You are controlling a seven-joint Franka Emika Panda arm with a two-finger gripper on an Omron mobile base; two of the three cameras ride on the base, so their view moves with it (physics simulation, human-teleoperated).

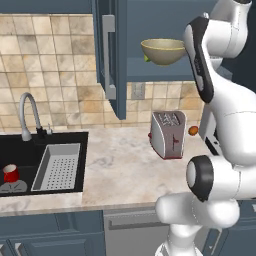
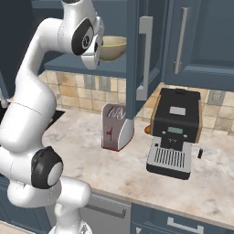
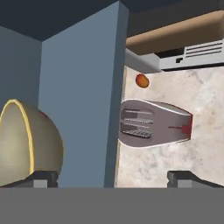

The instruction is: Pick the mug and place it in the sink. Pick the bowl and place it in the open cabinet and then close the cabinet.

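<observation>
Olive-tan, the bowl (image 1: 163,51) sits on the lower shelf of the open cabinet (image 1: 113,55), its door swung out with the silver bar handle facing the room. From the left base view the red mug (image 1: 11,173) shows lying in the black sink (image 1: 30,150), beside the grey perforated tray (image 1: 57,166) and under the curved faucet (image 1: 28,113). That same view catches a small orange thing (image 1: 193,130) on the marble tabletop (image 1: 120,170) just past the toaster (image 1: 167,134). Across on the right base view a black coffee machine (image 2: 175,132) stands on the tabletop right of the toaster, with a closed blue door above it. Looking along the hand, the tool (image 3: 111,177) is released, its tips spread wide and grasping nothing; the bowl lies close by one tip, inside the cabinet wall. I can read no writing or brand on anything.
</observation>
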